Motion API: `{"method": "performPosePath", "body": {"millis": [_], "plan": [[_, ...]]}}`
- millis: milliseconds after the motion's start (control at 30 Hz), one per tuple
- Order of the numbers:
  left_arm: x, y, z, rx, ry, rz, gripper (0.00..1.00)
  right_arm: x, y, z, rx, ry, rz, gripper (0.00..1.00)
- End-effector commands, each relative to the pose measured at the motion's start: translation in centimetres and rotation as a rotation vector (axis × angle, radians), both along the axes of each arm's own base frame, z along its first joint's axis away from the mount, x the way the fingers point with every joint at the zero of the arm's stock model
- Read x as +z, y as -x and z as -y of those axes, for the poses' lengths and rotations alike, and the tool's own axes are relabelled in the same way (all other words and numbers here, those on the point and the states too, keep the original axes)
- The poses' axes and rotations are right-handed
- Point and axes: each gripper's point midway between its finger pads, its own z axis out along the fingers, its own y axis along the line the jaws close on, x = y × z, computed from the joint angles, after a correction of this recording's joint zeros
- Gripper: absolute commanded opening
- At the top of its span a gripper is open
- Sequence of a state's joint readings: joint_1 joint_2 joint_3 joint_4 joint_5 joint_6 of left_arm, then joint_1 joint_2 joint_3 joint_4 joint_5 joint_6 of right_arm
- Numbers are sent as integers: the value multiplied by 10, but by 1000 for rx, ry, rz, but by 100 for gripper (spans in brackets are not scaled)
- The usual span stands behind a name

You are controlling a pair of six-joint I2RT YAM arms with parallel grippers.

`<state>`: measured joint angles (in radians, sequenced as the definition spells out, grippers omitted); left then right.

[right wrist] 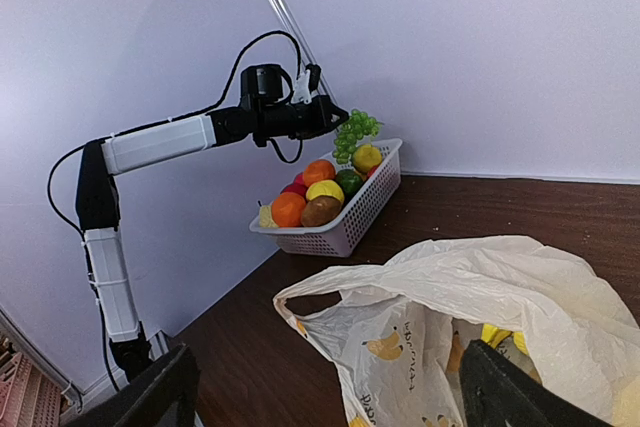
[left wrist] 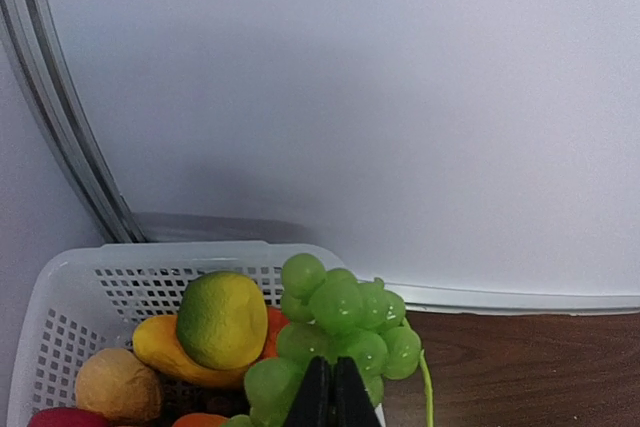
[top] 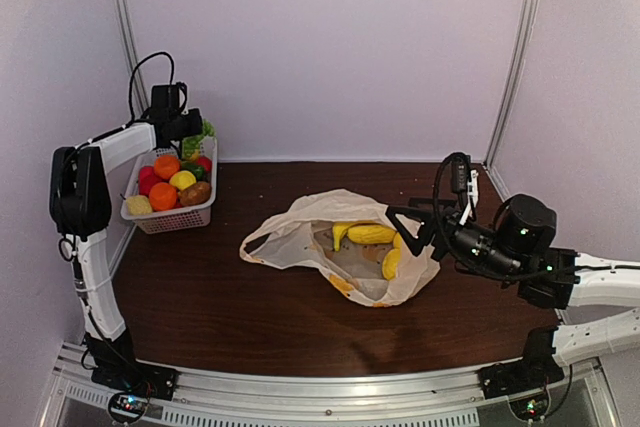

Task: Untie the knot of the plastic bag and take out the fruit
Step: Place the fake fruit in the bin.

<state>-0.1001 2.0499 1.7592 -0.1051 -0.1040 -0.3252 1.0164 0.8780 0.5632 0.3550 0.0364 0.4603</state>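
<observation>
Apparently, left fingers (left wrist: 311, 402) pinching grapes (left wrist: 340, 322), above basket (left wrist: 70, 287)

left arm (top: 120, 145) raised, left fingers (left wrist: 312, 399) pinched together | right arm (top: 600, 282) raised, right fingers (right wrist: 150, 397) spread wide

Dark wooden table (top: 200, 297), cream plastic bag (top: 300, 232) lying open mid-table, white slotted basket (top: 170, 217) at far-left corner

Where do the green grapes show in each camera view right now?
Top external: green grapes upper left, over the white basket's far end.
Left wrist: bottom centre, at the basket's right edge.
Right wrist: upper middle, above the basket.
Shared landmark: the white basket, seen in all three.
</observation>
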Motion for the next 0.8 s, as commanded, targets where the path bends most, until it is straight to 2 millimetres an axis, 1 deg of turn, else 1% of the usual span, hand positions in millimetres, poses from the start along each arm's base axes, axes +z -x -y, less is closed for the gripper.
{"method": "performPosePath", "body": {"millis": [0, 267, 433, 500, 567, 667, 767], "plan": [[9, -10, -21, 57, -72, 28, 0, -3, -4, 3, -26, -1, -16, 91], [-8, -15, -28, 57, -99, -25, 0, -4, -3, 4, -26, -12, -26, 91], [-14, -17, -31, 55, -113, -49, 0, -3, -2, 6, -28, -19, -28, 91], [-17, -17, -33, 56, -114, -59, 6, -4, -2, 7, -30, -20, -31, 91], [-19, -17, -32, 42, -107, -64, 18, -5, -2, 8, -33, -21, -34, 91], [-17, -17, -30, 31, -103, -66, 28, -6, -2, 10, -38, -23, -38, 91], [-16, -17, -26, 10, -95, -66, 42, -6, -1, 11, -39, -26, -39, 91]]}}
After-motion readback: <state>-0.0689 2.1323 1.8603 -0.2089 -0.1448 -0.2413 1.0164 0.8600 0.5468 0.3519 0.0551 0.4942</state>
